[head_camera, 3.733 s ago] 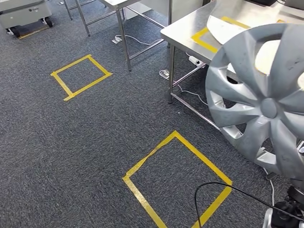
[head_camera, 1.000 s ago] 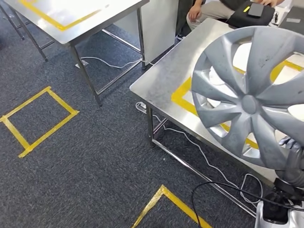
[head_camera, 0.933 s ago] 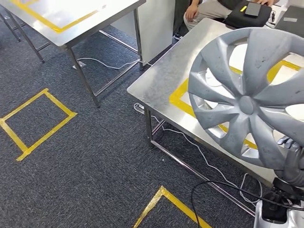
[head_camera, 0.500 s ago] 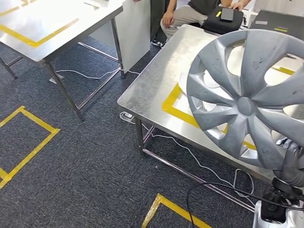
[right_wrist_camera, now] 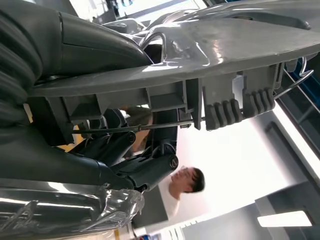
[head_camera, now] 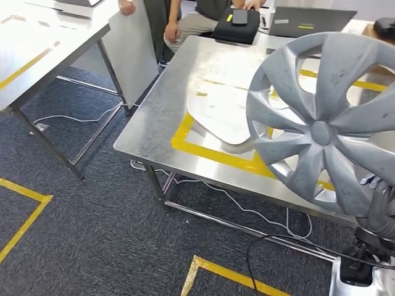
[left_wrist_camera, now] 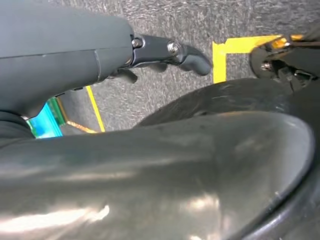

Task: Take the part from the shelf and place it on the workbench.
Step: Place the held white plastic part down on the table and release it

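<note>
Right robot hand (head_camera: 379,206) grasps the lower rim of the hubcap (head_camera: 326,123), dark fingers (head_camera: 373,183) wrapped over the edge at the lower right of the head view. In the right wrist view the thumb (right_wrist_camera: 98,45) lies over the front face and the fingers (right_wrist_camera: 139,170) curl behind the rim, clamping it by the clips and wire ring.

The hubcap is grey, spoked, held upright and slightly tilted in the air, in front of the near edge of the steel surface (head_camera: 153,120), not resting on it.

Left robot hand (left_wrist_camera: 113,55) is seen in its wrist view over carpet, fingers (left_wrist_camera: 188,55) stretched out and apart, nothing in them: released.

On the surface: a yellow tape rectangle (head_camera: 210,154), a whitish flat panel (head_camera: 219,111) lying inside it and over its left line, partly hidden behind the hubcap. Further back a black pouch (head_camera: 235,28) with a phone (head_camera: 240,16) on top, a laptop (head_camera: 307,21) beside it.

A person (head_camera: 186,24) sits at the far edge, hand on knee. A second steel table (head_camera: 42,49) is at the left. Grey carpet (head_camera: 93,228) with yellow tape marks (head_camera: 223,274), cables (head_camera: 261,213) under the surface.
</note>
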You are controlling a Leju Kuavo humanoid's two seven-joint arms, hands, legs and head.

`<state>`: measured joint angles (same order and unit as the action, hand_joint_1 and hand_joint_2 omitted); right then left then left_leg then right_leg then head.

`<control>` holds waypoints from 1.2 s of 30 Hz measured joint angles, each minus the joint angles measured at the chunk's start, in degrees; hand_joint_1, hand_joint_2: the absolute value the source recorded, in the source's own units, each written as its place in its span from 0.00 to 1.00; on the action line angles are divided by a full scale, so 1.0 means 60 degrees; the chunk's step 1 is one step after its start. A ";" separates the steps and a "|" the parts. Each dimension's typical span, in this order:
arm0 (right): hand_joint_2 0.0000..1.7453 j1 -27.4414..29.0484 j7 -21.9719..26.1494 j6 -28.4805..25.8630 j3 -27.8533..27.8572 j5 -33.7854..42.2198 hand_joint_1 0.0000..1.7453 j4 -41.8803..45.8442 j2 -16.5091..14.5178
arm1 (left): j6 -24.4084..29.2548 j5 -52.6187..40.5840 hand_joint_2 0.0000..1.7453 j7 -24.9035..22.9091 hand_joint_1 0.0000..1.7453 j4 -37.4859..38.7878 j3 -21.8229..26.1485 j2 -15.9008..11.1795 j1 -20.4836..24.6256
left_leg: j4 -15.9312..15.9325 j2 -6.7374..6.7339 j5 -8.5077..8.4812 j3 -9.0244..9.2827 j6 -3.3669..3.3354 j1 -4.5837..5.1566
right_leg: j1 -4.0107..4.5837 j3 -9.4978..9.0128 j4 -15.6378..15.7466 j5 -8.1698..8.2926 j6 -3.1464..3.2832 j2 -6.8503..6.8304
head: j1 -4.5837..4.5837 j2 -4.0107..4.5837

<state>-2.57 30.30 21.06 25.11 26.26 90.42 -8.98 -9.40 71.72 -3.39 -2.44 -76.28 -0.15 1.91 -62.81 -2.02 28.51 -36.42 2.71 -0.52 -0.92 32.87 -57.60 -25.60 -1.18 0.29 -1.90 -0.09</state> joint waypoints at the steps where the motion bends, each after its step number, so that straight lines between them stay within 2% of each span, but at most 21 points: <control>1: 1.00 -0.0024 0.0007 -0.0033 -0.0011 -0.0034 1.00 -0.0011 0.0000 | -0.0001 -0.0004 0.00 -0.0001 0.00 -0.0001 -0.0007 0.0000 -0.0006 | -0.0651 0.0151 0.0328 -0.0296 0.0011 0.0000 | -0.0003 0.0011 0.0001 0.0016 0.0023 0.0114 | -0.0010 0.0000; 3: 1.00 -0.0044 0.0056 -0.0138 -0.0042 -0.0189 1.00 -0.0041 0.0000 | -0.0004 -0.0025 0.00 -0.0015 0.00 -0.0001 -0.0044 -0.0011 -0.0020 | -0.1554 0.0252 0.0619 -0.0724 0.0011 0.0000 | 0.0005 0.0024 -0.0001 0.0027 0.0034 0.0371 | -0.0016 0.0000; 4: 1.00 -0.0045 0.0086 -0.0198 -0.0065 -0.0294 1.00 -0.0054 0.0000 | -0.0005 -0.0037 0.00 -0.0023 0.00 -0.0001 -0.0066 -0.0025 -0.0024 | -0.1544 0.0274 0.0498 -0.0723 -0.0002 0.0000 | 0.0008 0.0025 -0.0004 0.0032 0.0030 0.0508 | -0.0016 0.0000; 6: 1.00 -0.0056 0.0127 -0.0278 -0.0124 -0.0477 1.00 -0.0066 0.0000 | -0.0016 -0.0057 0.00 -0.0033 0.00 -0.0001 -0.0099 -0.0067 -0.0013 | -0.0592 0.0474 -0.0111 -0.0239 -0.0042 -0.0020 | -0.0005 0.0027 -0.0013 0.0044 -0.0003 0.0795 | -0.0016 0.0000; 7: 1.00 -0.0076 0.0137 -0.0295 -0.0154 -0.0520 1.00 -0.0068 0.0000 | -0.0024 -0.0065 0.00 -0.0033 0.00 -0.0001 -0.0109 -0.0087 -0.0002 | 0.0059 0.0730 -0.0362 0.0101 -0.0074 -0.0047 | 0.0004 0.0046 -0.0040 0.0040 -0.0042 0.0929 | -0.0018 0.0000; 9: 1.00 -0.0126 0.0166 -0.0322 -0.0208 -0.0584 1.00 -0.0068 0.0000 | -0.0040 -0.0083 0.00 -0.0033 0.00 -0.0001 -0.0129 -0.0118 0.0016 | 0.0883 0.1114 -0.0545 0.0534 -0.0142 -0.0088 | -0.0004 0.0123 -0.0076 0.0049 -0.0149 0.1178 | -0.0009 0.0000; 10: 1.00 -0.0133 0.0193 -0.0359 -0.0228 -0.0644 1.00 -0.0068 0.0000 | -0.0049 -0.0100 0.00 -0.0033 0.00 -0.0001 -0.0138 -0.0131 0.0024 | 0.1000 0.1145 -0.0514 0.0594 -0.0191 -0.0083 | -0.0015 0.0166 -0.0069 0.0066 -0.0218 0.1295 | -0.0008 0.0000; 12: 1.00 -0.0069 0.0280 -0.0534 -0.0250 -0.0859 1.00 -0.0068 0.0000 | -0.0087 -0.0146 0.00 -0.0033 0.00 -0.0003 -0.0156 -0.0168 0.0036 | 0.1048 0.0909 -0.0531 0.0609 -0.0309 -0.0076 | -0.0059 0.0250 -0.0018 0.0113 -0.0341 0.1444 | -0.0006 0.0000; 14: 1.00 -0.0022 0.0397 -0.0840 -0.0260 -0.1097 1.00 -0.0073 0.0009 | -0.0138 -0.0181 0.00 -0.0033 0.00 -0.0006 -0.0190 -0.0225 0.0043 | 0.1113 0.0655 -0.0571 0.0622 -0.0440 -0.0095 | -0.0022 0.0474 -0.0364 -0.0128 -0.0425 0.0990 | 0.0067 0.0000; 16: 1.00 -0.0101 0.0498 -0.1145 -0.0254 -0.1224 1.00 -0.0103 0.0028 | -0.0163 -0.0201 0.00 -0.0042 0.00 -0.0008 -0.0239 -0.0283 0.0025 | 0.1133 0.0397 -0.0568 0.0622 -0.0520 -0.0063 | 0.0014 0.1003 -0.1487 -0.0756 -0.0466 0.0296 | 0.0153 0.0000; 18: 1.00 -0.0189 0.0550 -0.1324 -0.0210 -0.1254 1.00 -0.0159 0.0064 | -0.0168 -0.0208 0.00 -0.0066 0.00 -0.0008 -0.0288 -0.0318 0.0003 | 0.1130 0.0116 -0.0547 0.0629 -0.0545 -0.0020 | 0.0005 0.1521 -0.2613 -0.1197 -0.0500 0.0061 | 0.0166 0.0000; 19: 1.00 -0.0209 0.0558 -0.1373 -0.0177 -0.1255 1.00 -0.0191 0.0089 | -0.0169 -0.0209 0.00 -0.0077 0.00 -0.0009 -0.0308 -0.0328 0.0003 | 0.1128 -0.0020 -0.0534 0.0640 -0.0544 -0.0010 | 0.0004 0.1569 -0.2749 -0.1167 -0.0511 0.0028 | 0.0167 0.0000; 21: 1.00 -0.0234 0.0565 -0.1449 -0.0127 -0.1270 1.00 -0.0249 0.0141 | -0.0170 -0.0209 0.00 -0.0083 0.00 -0.0012 -0.0335 -0.0335 0.0014 | 0.1124 -0.0263 -0.0495 0.0688 -0.0503 -0.0009 | 0.0006 0.1096 -0.1906 -0.0643 -0.0513 -0.0118 | 0.0169 0.0000; 24: 1.00 -0.0367 0.0628 -0.1641 -0.0090 -0.1406 1.00 -0.0331 0.0184 | -0.0172 -0.0217 0.00 -0.0093 0.00 -0.0017 -0.0372 -0.0381 0.0018 | 0.1070 -0.0576 -0.0403 0.0772 -0.0356 0.0080 | 0.0047 0.0230 -0.0299 -0.0019 -0.0441 -0.0707 | 0.0166 0.0000; 25: 1.00 -0.0409 0.0666 -0.1727 -0.0048 -0.1466 1.00 -0.0361 0.0198 | -0.0173 -0.0222 0.00 -0.0102 0.00 -0.0019 -0.0381 -0.0404 0.0023 | 0.1057 -0.0671 -0.0390 0.0787 -0.0315 0.0114 | 0.0068 0.0177 -0.0168 0.0008 -0.0390 -0.0744 | 0.0152 0.0000; 27: 1.00 -0.0445 0.0795 -0.2014 0.0139 -0.1611 1.00 -0.0413 0.0249 | -0.0169 -0.0231 0.00 -0.0141 0.00 -0.0022 -0.0391 -0.0432 0.0051 | 0.1060 -0.0807 -0.0369 0.0801 -0.0235 0.0109 | 0.0072 0.0234 -0.0176 0.0040 -0.0254 -0.0498 | 0.0124 0.0000; 30: 1.00 -0.0531 0.1228 -0.2979 0.0637 -0.1918 1.00 -0.0394 0.0306 | -0.0121 -0.0253 0.00 -0.0237 0.00 -0.0031 -0.0434 -0.0406 0.0079 | 0.0361 -0.0218 0.0139 0.0478 -0.0110 0.0046 | 0.0022 0.0263 -0.0153 0.0089 -0.0077 -0.0249 | 0.0091 0.0000; 31: 1.00 -0.0581 0.1375 -0.3387 0.0842 -0.2027 1.00 -0.0353 0.0305 | -0.0100 -0.0280 0.00 -0.0282 0.00 -0.0035 -0.0466 -0.0391 0.0078 | -0.0240 0.0028 0.0449 0.0188 -0.0098 0.0038 | 0.0021 0.0272 -0.0153 0.0091 -0.0043 -0.0180 | 0.0075 0.0000; 33: 1.00 -0.0699 0.1532 -0.4184 0.1316 -0.2432 1.00 -0.0242 0.0316 | -0.0076 -0.0342 0.00 -0.0382 0.00 -0.0040 -0.0543 -0.0374 0.0062 | -0.1441 0.0213 0.0884 -0.0441 -0.0102 0.0039 | 0.0034 0.0282 -0.0153 0.0093 -0.0004 -0.0028 | 0.0067 0.0000; 34: 1.00 -0.0765 0.1557 -0.4567 0.1562 -0.2785 1.00 -0.0175 0.0331 | -0.0076 -0.0375 0.00 -0.0422 0.00 -0.0043 -0.0582 -0.0373 0.0060 | -0.1696 0.0240 0.0859 -0.0605 -0.0119 0.0041 | 0.0042 0.0283 -0.0153 0.0095 -0.0001 0.0048 | 0.0067 0.0000; 36: 1.00 -0.0969 0.1565 -0.5375 0.1981 -0.3858 1.00 -0.0058 0.0420 | -0.0105 -0.0445 0.00 -0.0453 0.00 -0.0049 -0.0669 -0.0390 0.0073 | -0.1190 0.0259 0.0304 -0.0435 -0.0190 0.0043 | 0.0045 0.0278 -0.0154 0.0100 -0.0006 0.0197 | 0.0069 0.0000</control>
<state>-8.39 39.69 -11.19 37.00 3.11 90.07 -6.46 -10.03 69.05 -6.10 -2.74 -80.29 -2.49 2.35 -69.95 -0.47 30.33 -39.03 1.57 -0.26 -0.65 34.54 -58.53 -25.00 -1.22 1.47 -1.49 -0.09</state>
